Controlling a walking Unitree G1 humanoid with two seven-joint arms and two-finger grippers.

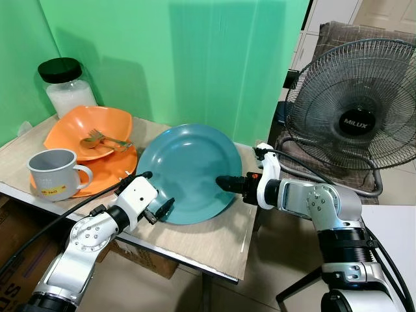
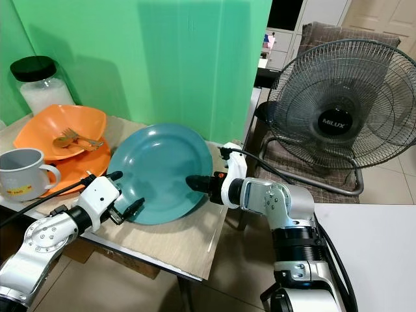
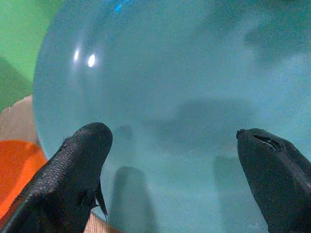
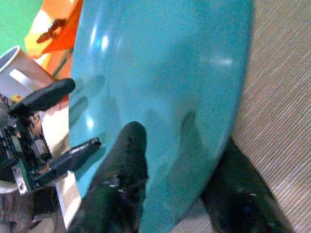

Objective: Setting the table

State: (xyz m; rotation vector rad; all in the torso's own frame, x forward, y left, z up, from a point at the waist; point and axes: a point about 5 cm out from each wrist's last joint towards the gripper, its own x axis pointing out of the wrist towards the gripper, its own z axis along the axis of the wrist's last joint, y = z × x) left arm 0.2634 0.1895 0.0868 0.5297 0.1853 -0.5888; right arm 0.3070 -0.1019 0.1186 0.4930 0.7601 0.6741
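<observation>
Between my two pincers in the eye view, the teal plate [image 1: 188, 170] is held tilted off the table [image 1: 208, 244], not yet placed; beyond my right gripper [image 1: 224, 183] a fan [image 1: 354, 120] reads "MILUX". Left wrist view: my left gripper [image 3: 172, 160] is spread wide at the rim. Right wrist view: fingers [image 4: 124, 165] pinch the plate's edge.

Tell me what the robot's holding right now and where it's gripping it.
The right claw holds the teal plate by its right rim, one finger above and one below, tilting it off the table. The left claw is open at the plate's near-left edge, not gripping.
</observation>
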